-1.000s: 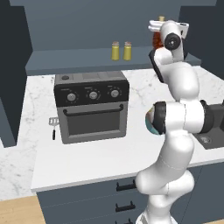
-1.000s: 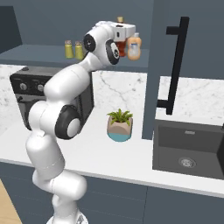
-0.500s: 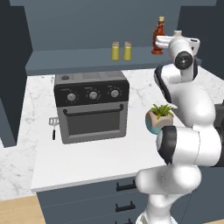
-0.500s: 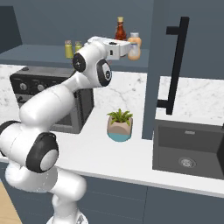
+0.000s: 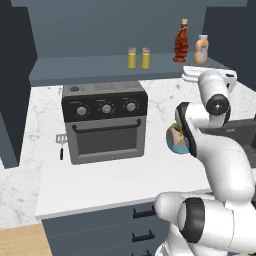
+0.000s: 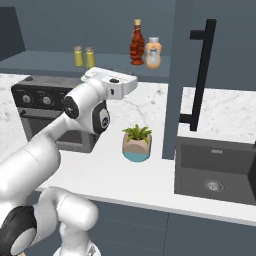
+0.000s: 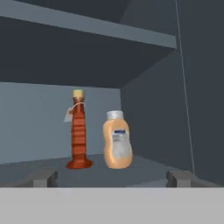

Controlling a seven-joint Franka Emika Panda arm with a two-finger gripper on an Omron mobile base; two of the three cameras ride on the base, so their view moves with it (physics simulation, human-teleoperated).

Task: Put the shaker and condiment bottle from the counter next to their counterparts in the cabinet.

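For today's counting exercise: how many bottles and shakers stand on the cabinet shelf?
4. Two shakers stand side by side mid-shelf; the red-brown bottle and the orange bottle stand together farther right. Nothing seems hidden behind them.

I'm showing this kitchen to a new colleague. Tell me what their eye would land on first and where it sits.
The big white arm, its open gripper held just below the cabinet shelf. On that shelf the condiment bottle stands upright beside the orange bottle, with two yellow-green shakers further left. Below, a black toaster oven sits on the counter, and a small potted plant beside the sink.
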